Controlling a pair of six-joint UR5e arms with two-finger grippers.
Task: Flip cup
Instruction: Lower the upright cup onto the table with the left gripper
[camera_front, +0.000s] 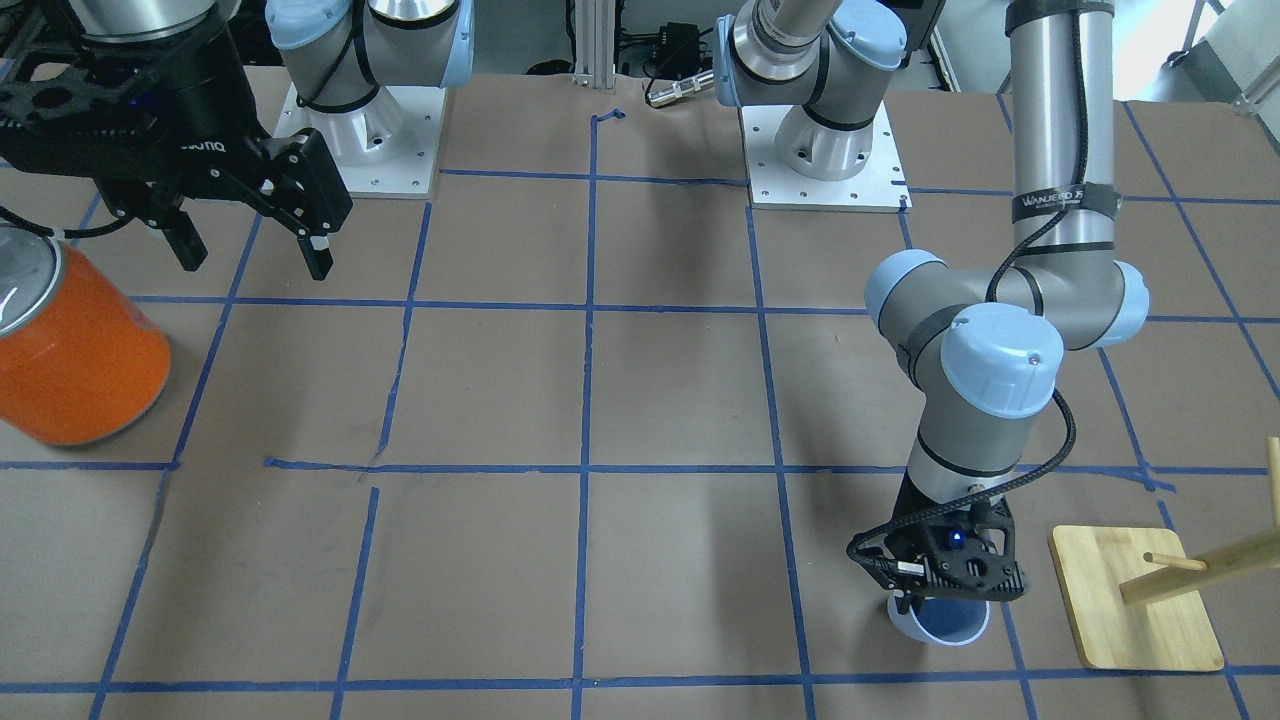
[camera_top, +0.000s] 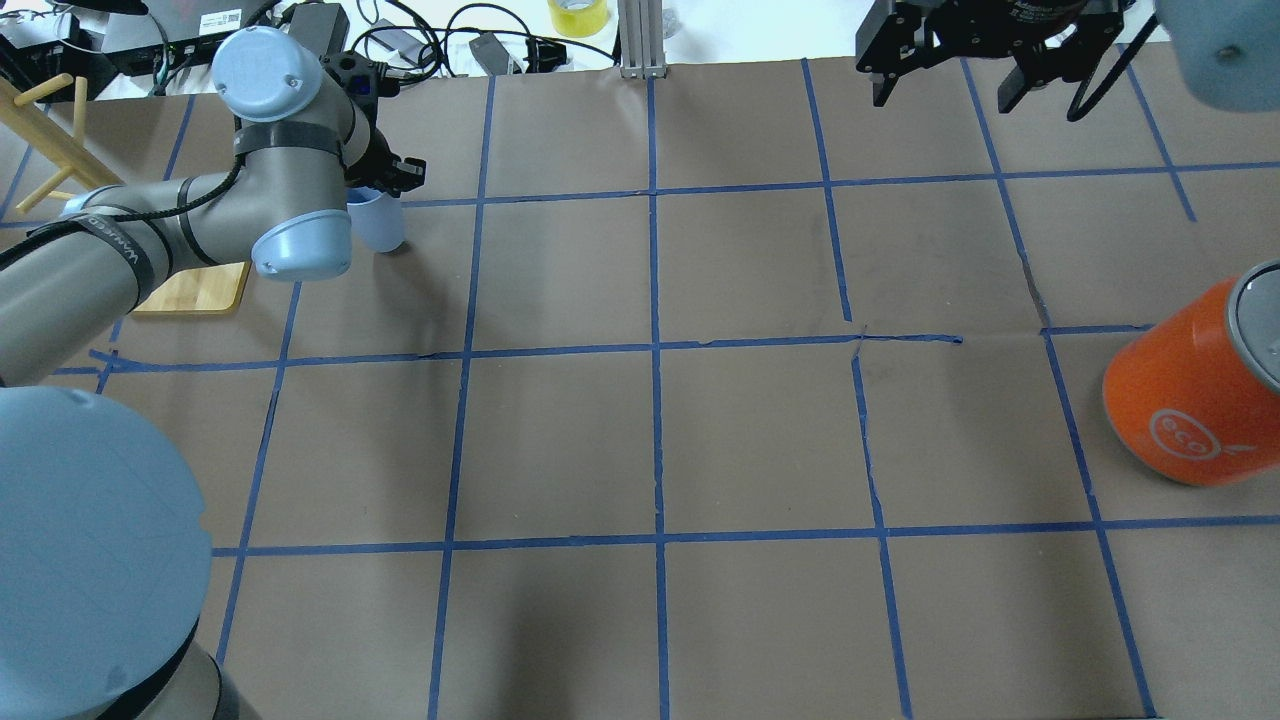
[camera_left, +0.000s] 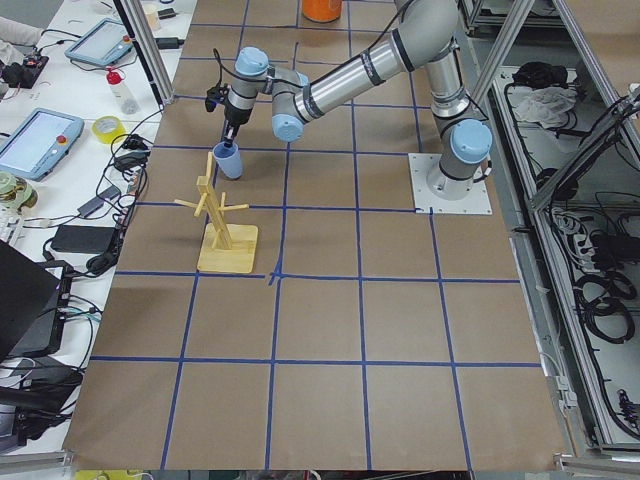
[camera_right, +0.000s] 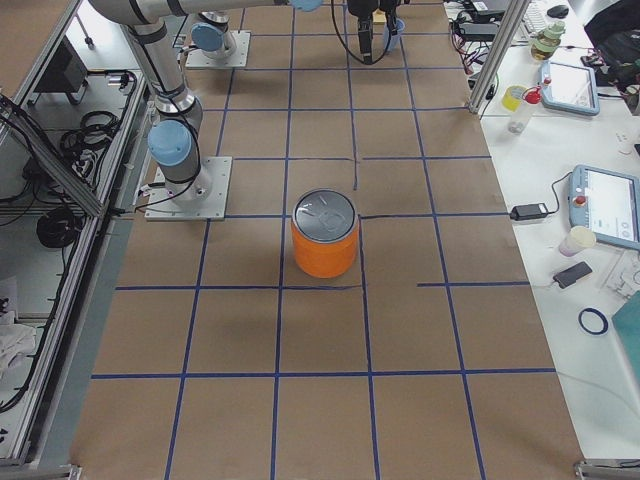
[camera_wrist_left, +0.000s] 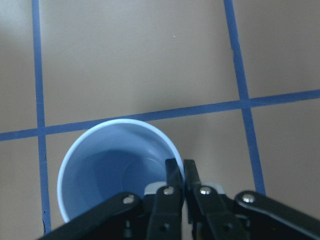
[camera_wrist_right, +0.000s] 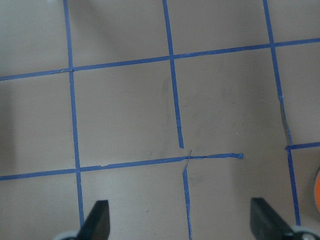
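Cup (camera_wrist_left: 115, 170), pale blue and mouth up, is held tilted near the counter's (camera_front: 600, 400) outer edge on the robot's left. Its body is mostly hidden under the left hand (camera_wrist_left: 181, 168), whose fingers pinch the rim wall. A wooden rack (camera_front: 1135, 600) stands just beside it, with bare counter on its other side. The right hand (camera_front: 250, 250) hovers spread wide and empty, near an orange can (camera_front: 70, 350) cut off at the frame edge.

The small pale blue-lavender plastic cup (camera_front: 945, 622) is held tilted over the paper-covered table (camera_front: 660, 400), far out on the robot's left. It is just beside the flat wooden base of a peg stand (camera_front: 1135, 600), which lies further left. The left gripper (camera_wrist_left: 182, 165) sits over the cup's rim, one finger inside the wall and one outside. A large orange can with silver top (camera_front: 75, 350) stands well apart on the robot's right, where the right gripper (camera_front: 255, 262) hangs above the table.
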